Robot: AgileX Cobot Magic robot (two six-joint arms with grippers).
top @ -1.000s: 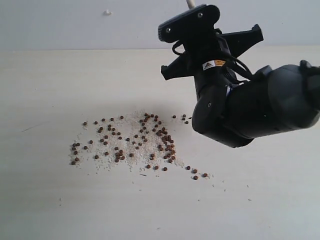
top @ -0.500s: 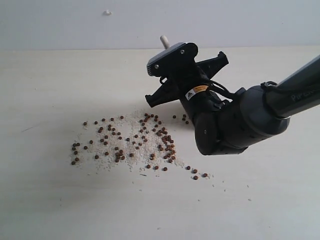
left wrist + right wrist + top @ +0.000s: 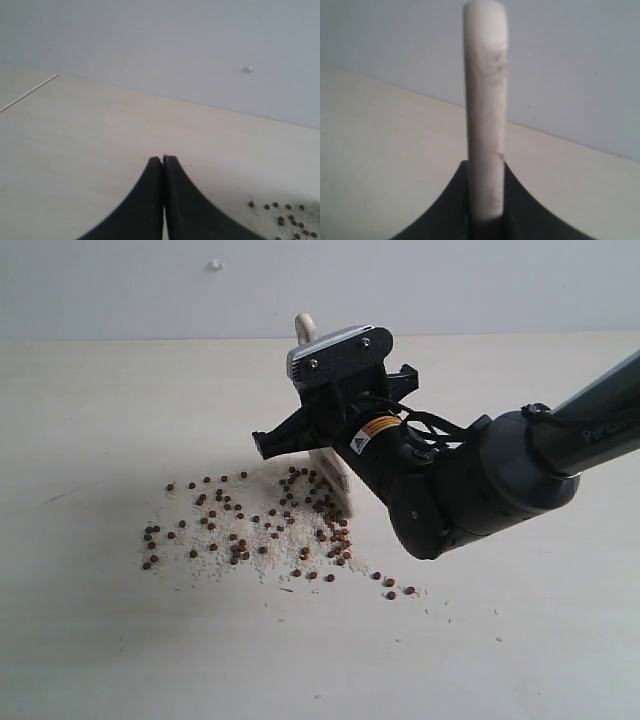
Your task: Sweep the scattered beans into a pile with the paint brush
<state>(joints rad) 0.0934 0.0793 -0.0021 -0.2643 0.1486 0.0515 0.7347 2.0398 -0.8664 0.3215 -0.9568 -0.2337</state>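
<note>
The right hand is clamped on the light wooden handle of the wide flat paint brush with cream bristles. The handle stands up between its black fingers and projects past the wrist camera. The brush is tilted. Its bristles point down below the hand and meet the pale worktop.

The tiny round reddish-brown beans lie scattered on the worktop, mixed with fine white grains. The spread begins at the bristle edge under the right hand and extends away from it. A few beans lie on the hand's near side.

The left hand is fully closed with its fingers pressed together, and grasps nothing.
</note>
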